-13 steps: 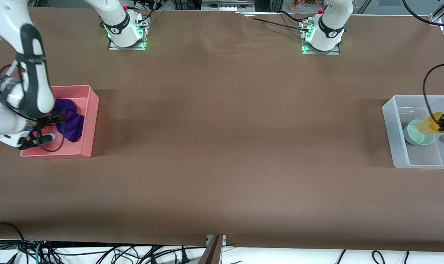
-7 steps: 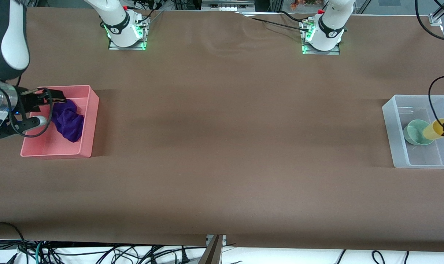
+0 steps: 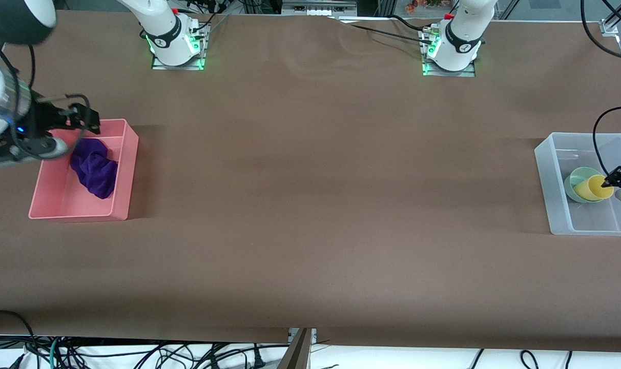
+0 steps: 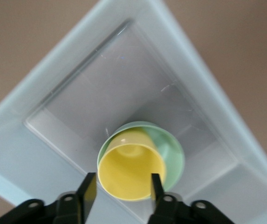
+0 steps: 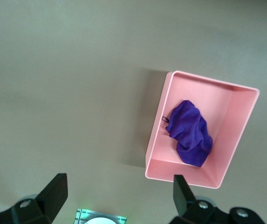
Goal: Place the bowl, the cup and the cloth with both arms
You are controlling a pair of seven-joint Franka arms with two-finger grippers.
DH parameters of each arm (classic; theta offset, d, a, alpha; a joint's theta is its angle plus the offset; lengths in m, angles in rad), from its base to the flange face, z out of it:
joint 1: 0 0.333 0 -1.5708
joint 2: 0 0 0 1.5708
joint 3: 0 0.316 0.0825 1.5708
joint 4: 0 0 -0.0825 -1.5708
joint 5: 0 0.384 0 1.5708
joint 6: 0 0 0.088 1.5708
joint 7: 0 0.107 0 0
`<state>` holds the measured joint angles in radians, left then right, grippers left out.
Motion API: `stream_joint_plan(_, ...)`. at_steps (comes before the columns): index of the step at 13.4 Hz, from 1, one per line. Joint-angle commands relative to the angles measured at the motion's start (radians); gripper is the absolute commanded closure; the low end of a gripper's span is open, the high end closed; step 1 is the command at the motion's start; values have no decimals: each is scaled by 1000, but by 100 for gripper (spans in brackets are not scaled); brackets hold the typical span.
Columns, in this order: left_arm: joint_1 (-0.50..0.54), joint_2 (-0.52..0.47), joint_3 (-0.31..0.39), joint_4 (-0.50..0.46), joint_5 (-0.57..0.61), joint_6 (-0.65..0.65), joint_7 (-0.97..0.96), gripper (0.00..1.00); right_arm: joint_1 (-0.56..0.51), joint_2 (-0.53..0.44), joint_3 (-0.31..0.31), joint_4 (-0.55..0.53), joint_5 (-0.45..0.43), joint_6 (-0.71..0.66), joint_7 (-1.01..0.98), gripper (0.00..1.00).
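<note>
The purple cloth lies crumpled in the pink bin at the right arm's end of the table. It also shows in the right wrist view. My right gripper is open and empty, up over the bin's edge nearest the bases. The yellow cup rests tilted inside the mint-green bowl in the clear bin. My left gripper is open just above the cup. In the left wrist view its fingers stand either side of the cup, which sits in the bowl.
Both bins stand at the table's two ends, with bare brown table between them. The arm bases with green lights stand along the edge farthest from the front camera. A black cable loops over the clear bin.
My left gripper lowered the cup into the bowl and let it go. My right gripper rose out of the pink bin toward the bases, leaving the cloth inside.
</note>
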<state>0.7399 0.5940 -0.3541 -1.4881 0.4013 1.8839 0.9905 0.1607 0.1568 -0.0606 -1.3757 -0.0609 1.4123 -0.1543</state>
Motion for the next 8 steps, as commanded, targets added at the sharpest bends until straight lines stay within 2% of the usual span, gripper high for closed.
stream_joint_plan(1, -4, -126, -107, -20, -24, -132, -56, 0, -10, -42, 19, -5, -10, 1, -7, 0)
stream_joint_plan(3, -4, -167, -190, -12, -74, -253, -180, 0, -10, -48, 48, -5, -42, -48, -37, 0)
stream_joint_plan(5, -7, -174, -273, 12, -94, -360, -309, 0, -12, -48, 42, -6, -30, -56, -30, 0)
stream_joint_plan(8, -7, -177, -418, 15, -98, -425, -546, 0, -15, -37, 34, -2, 12, -78, 22, 0)
